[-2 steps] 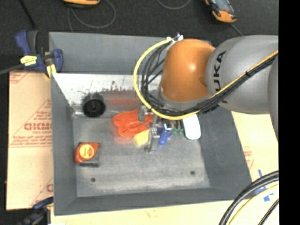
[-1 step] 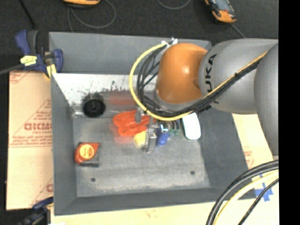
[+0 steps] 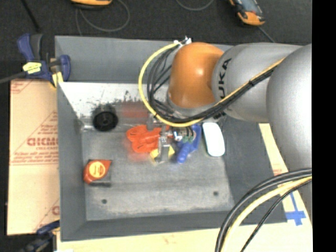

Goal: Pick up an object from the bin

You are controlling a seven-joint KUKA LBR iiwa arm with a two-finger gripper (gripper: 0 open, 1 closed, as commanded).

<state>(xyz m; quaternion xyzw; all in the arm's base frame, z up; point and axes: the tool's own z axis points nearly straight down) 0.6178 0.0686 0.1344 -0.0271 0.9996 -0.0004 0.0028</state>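
Orange plastic piece (image 3: 139, 138) lies just beside the hand (image 3: 165, 151), its grip impossible to tell; bare bin (image 3: 173, 193) floor nearby.

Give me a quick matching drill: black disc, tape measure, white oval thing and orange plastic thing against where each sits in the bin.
1 black disc
2 tape measure
3 white oval thing
4 orange plastic thing

A farthest toward the view's right
B at the foot of the top wall
C bottom left, alone
D just left of the end effector

Pairs: 1-B, 2-C, 3-A, 4-D
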